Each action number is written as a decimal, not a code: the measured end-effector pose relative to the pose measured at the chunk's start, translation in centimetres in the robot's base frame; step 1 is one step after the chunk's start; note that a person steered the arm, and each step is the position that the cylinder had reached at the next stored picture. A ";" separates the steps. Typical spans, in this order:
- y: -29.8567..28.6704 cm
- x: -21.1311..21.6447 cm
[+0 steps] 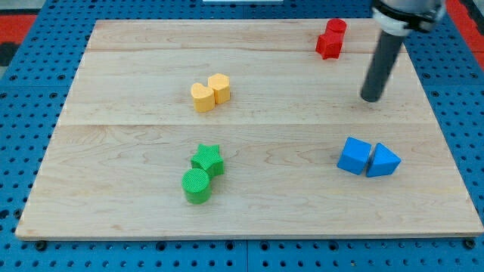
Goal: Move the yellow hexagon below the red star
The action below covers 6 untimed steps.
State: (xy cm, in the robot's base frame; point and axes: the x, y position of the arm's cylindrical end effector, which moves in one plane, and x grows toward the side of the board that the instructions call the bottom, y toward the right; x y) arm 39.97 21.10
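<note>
The yellow hexagon [220, 88] stands at the board's upper middle, touching a yellow heart-like block [202, 97] on its left. The red star [328, 47] is near the view's top right, touching another red block [336, 27] just above it, whose shape I cannot make out. My tip [371, 98] rests on the board right of and below the red star, far to the right of the yellow hexagon, touching no block.
A green star [207, 159] and a green cylinder [197, 186] sit together at the lower middle. A blue cube [354, 156] and a blue triangle [383, 161] sit together at the lower right, below my tip. The wooden board [113, 151] lies on a blue pegboard.
</note>
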 end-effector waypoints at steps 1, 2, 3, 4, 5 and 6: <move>0.0 0.0; 0.1 0.0; 1.4 0.0; 1.6 0.0; 1.7 0.0; -6.7 -1.5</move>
State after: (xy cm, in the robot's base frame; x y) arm 38.42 14.35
